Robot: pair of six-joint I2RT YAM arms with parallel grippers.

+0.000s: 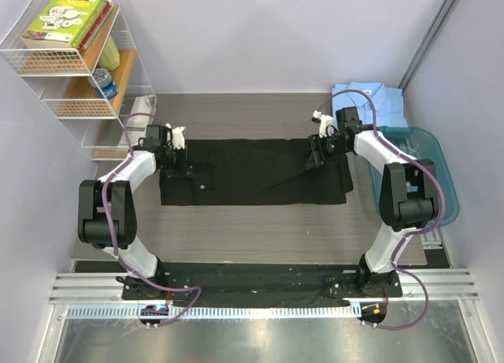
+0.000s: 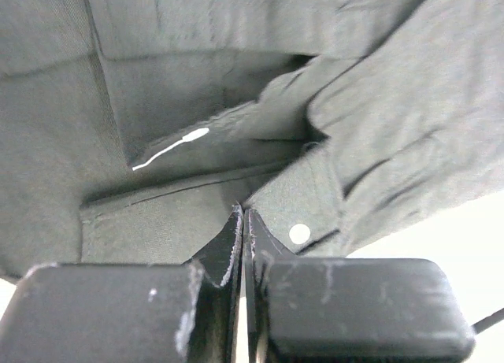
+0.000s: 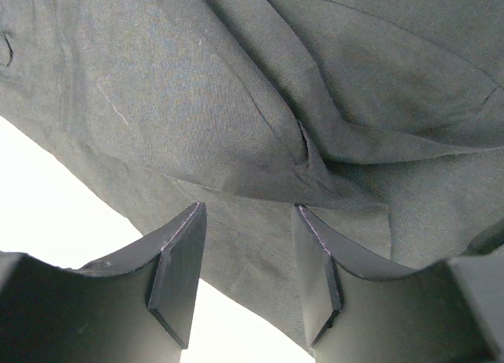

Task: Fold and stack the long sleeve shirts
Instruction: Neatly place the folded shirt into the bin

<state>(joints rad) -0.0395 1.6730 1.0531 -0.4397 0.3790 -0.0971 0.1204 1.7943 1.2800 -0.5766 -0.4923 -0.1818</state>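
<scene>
**While the black shirt (image 1: 260,182) lies spread, one cuff is pinched**

Because it lies flat mid table (image 1: 236,227), I have the left tool (image 1: 179,153) clamped shut at a sleeve cuff on its left part, probably to start a fold. My right tool (image 1: 318,150) hovers half open over the right side, holding nothing. A light blue shirt (image 1: 368,101) sits folded beyond.

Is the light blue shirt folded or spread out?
Folded: the light blue shirt lies as a compact rectangle, collar showing, at the far right.
</scene>
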